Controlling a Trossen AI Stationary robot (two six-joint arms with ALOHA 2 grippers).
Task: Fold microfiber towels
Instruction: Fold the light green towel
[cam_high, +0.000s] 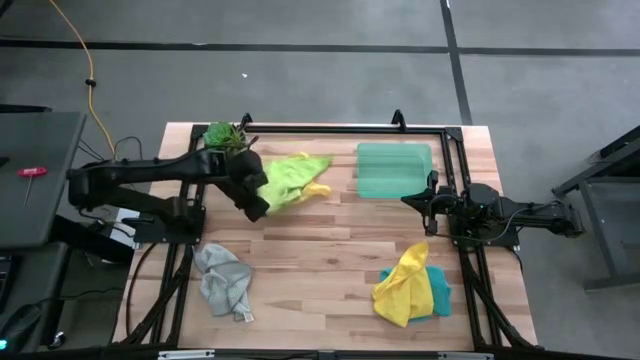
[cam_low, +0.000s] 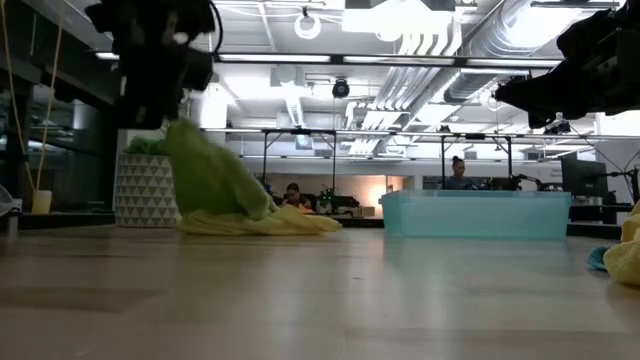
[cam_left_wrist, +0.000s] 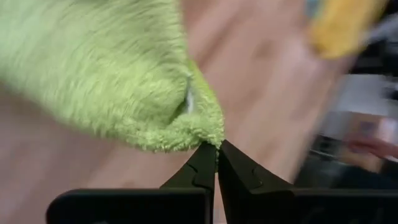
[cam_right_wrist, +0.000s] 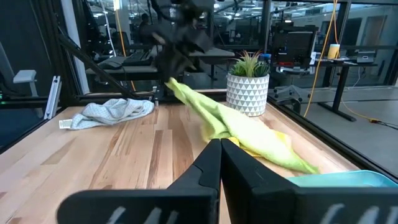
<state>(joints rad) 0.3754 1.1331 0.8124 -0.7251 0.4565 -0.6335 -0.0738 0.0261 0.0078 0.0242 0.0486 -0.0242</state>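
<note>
Wooden counter (cam_high: 320, 250): pale planks framed by dark rails, with both arms reaching in from its two sides.
Left arm: stretched from the left edge toward the far middle of the counter, over the lime green towel.
Right arm: parked at the right side, just beside the tray, off the cloths.
Tray (cam_high: 393, 169): see-through green, rectangular, near the far edge, right of the lime green towel and apart from it.
Lime green towel (cam_high: 290, 178): at the far middle, one corner lifted off the wood and stretched upward, the rest trailing down onto a yellow cloth (cam_high: 317, 189) that peeks from under it.
Yellow towel (cam_high: 402, 285): bunched in a heap at the near right, lying on top of a teal-blue towel (cam_high: 438, 290).
Grey towel (cam_high: 224, 279): crumpled at the near left, well apart from the others.
Potted plant (cam_high: 224, 134): in a white patterned pot at the far left corner, close behind the left arm.
Left end effector (cam_left_wrist: 217, 149): fingers pinched tight on the lime green towel's corner.
Right end effector (cam_right_wrist: 220, 144): fingers pressed together, holding nothing.
</note>
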